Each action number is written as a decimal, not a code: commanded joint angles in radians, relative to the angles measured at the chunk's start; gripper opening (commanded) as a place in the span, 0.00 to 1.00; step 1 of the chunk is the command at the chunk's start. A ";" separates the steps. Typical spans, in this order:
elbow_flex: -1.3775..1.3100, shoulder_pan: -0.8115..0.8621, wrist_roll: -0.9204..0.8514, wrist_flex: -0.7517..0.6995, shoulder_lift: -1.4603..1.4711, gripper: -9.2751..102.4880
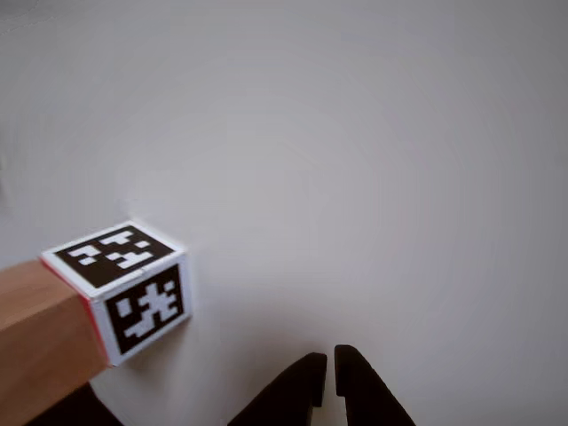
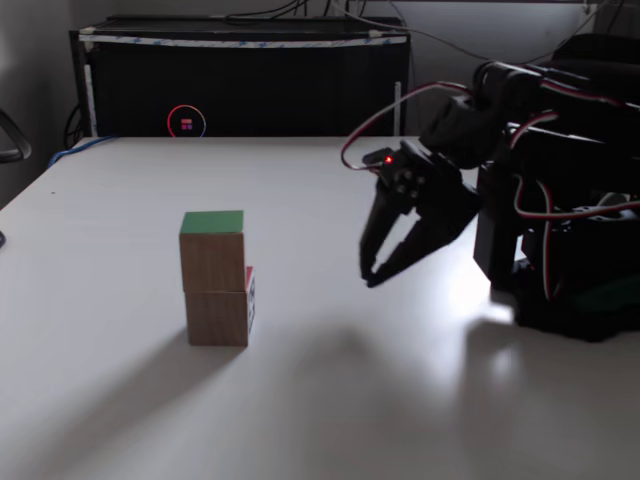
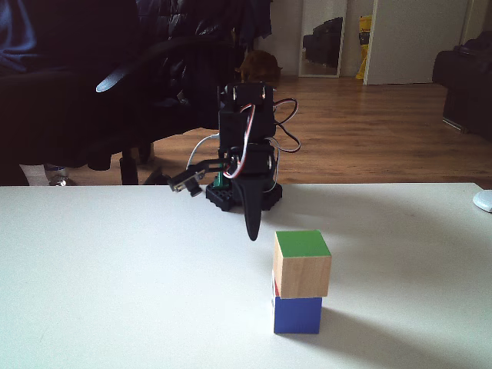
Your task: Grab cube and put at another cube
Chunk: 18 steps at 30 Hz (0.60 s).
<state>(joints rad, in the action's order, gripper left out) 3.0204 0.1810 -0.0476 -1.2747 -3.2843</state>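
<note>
You see a white surface (image 2: 120, 400) under everything. In a fixed view, a black cabinet (image 2: 240, 85) with a small red ring light (image 2: 186, 122) stands behind it; in another, a wooden floor (image 3: 369, 123), a dark chair (image 3: 92, 84) and a white door (image 3: 411, 38).

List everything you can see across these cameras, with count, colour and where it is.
block: 1, light wood with green top, stacked on the marker cube
marker cube: 1, black-and-white markers, red edge, blue face in a fixed view; on the table, under the block
table: 1, white, under everything
mouse: 1, white, table's right edge in a fixed view
box: 1, black, behind the table
arm: 1, black with red and white wires, on the table
gripper: 1, black, beside the stack, jaws together, empty
</note>
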 commanded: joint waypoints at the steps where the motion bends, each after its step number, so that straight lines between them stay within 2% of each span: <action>1: -0.052 0.003 -0.006 -0.015 -0.005 0.08; 18: -0.052 0.029 0.018 -0.015 -0.005 0.08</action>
